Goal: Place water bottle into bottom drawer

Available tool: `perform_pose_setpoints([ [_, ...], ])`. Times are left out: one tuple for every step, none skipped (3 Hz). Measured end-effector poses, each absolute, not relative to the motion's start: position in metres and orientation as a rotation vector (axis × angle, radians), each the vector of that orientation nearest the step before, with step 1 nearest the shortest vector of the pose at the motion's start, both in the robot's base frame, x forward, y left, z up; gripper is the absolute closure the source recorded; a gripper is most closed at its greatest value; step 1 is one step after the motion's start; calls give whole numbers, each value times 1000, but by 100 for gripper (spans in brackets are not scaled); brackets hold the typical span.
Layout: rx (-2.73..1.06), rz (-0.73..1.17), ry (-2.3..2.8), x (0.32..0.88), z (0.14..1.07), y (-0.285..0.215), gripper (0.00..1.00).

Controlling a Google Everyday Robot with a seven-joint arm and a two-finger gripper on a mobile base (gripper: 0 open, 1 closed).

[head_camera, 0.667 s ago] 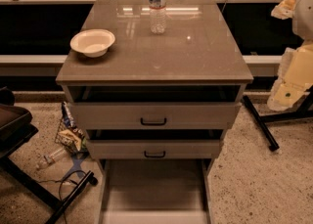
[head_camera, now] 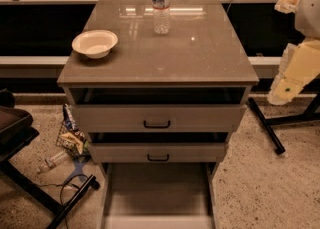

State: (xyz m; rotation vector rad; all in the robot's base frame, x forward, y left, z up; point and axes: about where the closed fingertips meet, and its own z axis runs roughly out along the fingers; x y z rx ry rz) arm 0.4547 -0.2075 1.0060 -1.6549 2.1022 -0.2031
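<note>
The water bottle [head_camera: 161, 5], clear and ribbed with a white cap and a pale label band, stands upright at the back middle of the cabinet top [head_camera: 160, 53]. The bottom drawer [head_camera: 157, 193] is pulled out towards me at floor level, a shallow tray with a plain flat floor and nothing in it. My pale arm shows at the right edge of the camera view. Its gripper [head_camera: 289, 0] is at the upper right, beyond the cabinet's right side and well apart from the bottle.
A white bowl [head_camera: 95, 43] sits at the left of the cabinet top. Two grey drawer fronts with black handles [head_camera: 157, 123] stand slightly open above the bottom drawer. Snack bags [head_camera: 70, 135] and a small bottle [head_camera: 52, 161] lie on the floor at left, by black stand legs [head_camera: 75, 195]. Another black leg [head_camera: 266, 125] is at right.
</note>
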Motion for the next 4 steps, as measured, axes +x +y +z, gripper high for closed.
perform_pose_setpoints([
  [-1577,-205,1993,505,1004,-205,0],
  [-1445,-171,1859,576,1011,-202,0],
  [-1319,-129,1756,637,1023,-198,0],
  [-1230,-72,1689,672,1024,-197,0],
])
